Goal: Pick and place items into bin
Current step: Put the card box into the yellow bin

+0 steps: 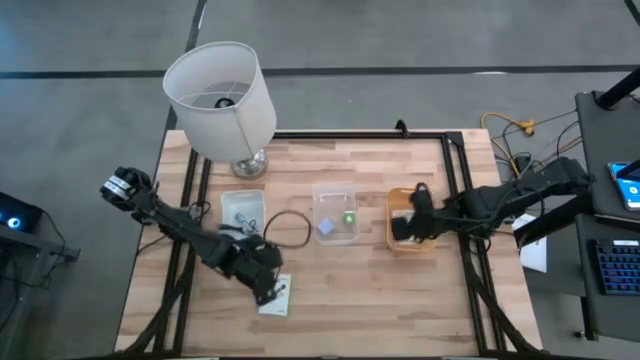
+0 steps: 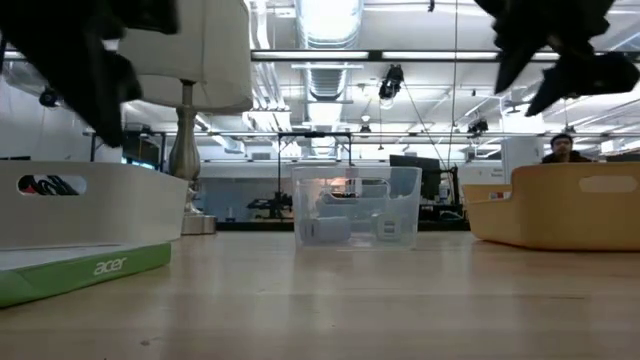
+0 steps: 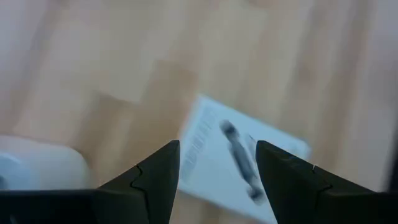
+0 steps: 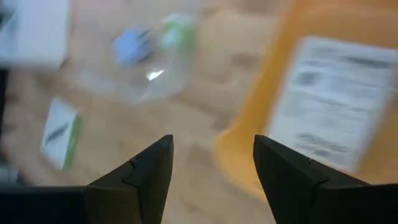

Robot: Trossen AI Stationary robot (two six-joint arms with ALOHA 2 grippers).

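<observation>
A flat white packet (image 3: pixel 239 168) with a dark pen-like print lies flat on the wood near the table's near edge, showing a green edge in the low view (image 2: pixel 80 272). My left gripper (image 3: pixel 217 146) hovers open just above it (image 1: pixel 268 290), one finger on either side, apart from it. A second white packet (image 4: pixel 336 93) lies inside the orange bin (image 1: pixel 432 240). My right gripper (image 4: pixel 213 140) hangs open over that bin's left rim (image 1: pixel 405 228). The thin black cable (image 1: pixel 291 228) hangs in a loop from my left arm. A tiny green piece (image 1: pixel 349 216) and a blue-grey piece (image 1: pixel 326 228) sit in the clear bin (image 1: pixel 335 190).
A white bin (image 1: pixel 228 200) stands left of the clear one, close to my left arm. The big white lampshade (image 1: pixel 220 95) on its metal base (image 1: pixel 248 165) stands at the far left corner. Bare wood (image 1: pixel 380 300) lies along the near edge.
</observation>
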